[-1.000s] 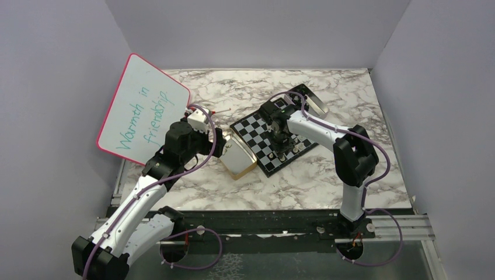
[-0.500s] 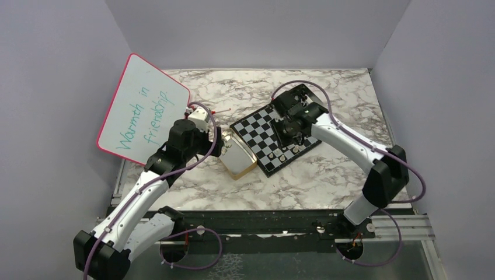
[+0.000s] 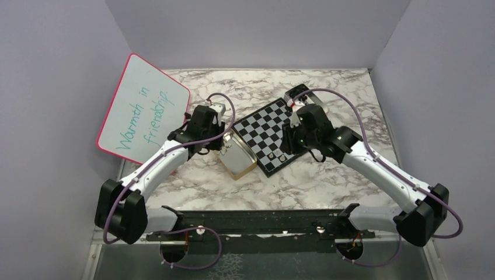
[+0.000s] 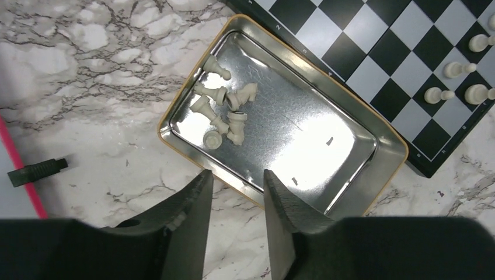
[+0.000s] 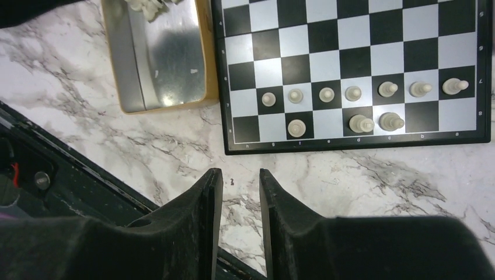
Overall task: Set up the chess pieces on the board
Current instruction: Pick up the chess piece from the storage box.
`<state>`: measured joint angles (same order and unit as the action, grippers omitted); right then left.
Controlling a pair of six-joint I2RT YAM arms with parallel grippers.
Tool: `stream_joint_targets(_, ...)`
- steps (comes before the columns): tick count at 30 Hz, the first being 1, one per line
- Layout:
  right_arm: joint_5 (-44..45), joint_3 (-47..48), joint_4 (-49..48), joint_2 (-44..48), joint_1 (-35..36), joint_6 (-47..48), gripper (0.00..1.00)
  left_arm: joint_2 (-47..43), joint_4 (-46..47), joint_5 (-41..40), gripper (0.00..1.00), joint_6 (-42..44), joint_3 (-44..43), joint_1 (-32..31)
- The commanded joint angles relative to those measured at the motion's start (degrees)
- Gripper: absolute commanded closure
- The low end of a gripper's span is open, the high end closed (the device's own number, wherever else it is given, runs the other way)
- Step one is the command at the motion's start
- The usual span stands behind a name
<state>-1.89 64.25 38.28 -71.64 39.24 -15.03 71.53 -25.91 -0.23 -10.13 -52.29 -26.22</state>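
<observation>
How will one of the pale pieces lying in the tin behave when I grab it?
The pale pieces lie toppled and touching in a heap, so taking one would probably nudge its neighbours. Their rounded bodies look apt to roll on the smooth shiny floor of the tin. They seem small, rigid and likely light.

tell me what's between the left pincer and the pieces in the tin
In the left wrist view, only the tin rim and bare floor, short of the pieces.

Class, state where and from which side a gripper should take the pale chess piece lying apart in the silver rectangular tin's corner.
Probably across the narrow middle of the pale chess piece, coming straight down: it lies on its side, clear of the heap, and the silver rectangular tin's walls would block a sideways approach.
</observation>
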Motion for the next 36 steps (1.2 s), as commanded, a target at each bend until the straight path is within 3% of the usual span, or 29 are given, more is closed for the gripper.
stream_joint_targets(1,-0.37,-2.91,-5.94,6.15,-0.40,-1.12,0.66,4.97,-0.89,2.78,0.65,-2.86,-2.85,-0.11)
stream_joint_targets(10,0.01,-8.05,-7.38,12.99,-0.39,-1.44,0.66,13.26,1.82,0.68,0.65,-3.82,-3.61,-1.37)
stream_joint_targets(23,1.58,-8.17,-5.48,16.34,-0.35,-0.99,0.66,21.66,1.63,-3.71,0.63,-0.41,-8.48,-1.72)
stream_joint_targets(36,2.95,-9.25,-4.94,17.23,-0.40,0.06,0.66,27.98,0.92,-2.44,0.66,0.42,-10.96,-2.73)
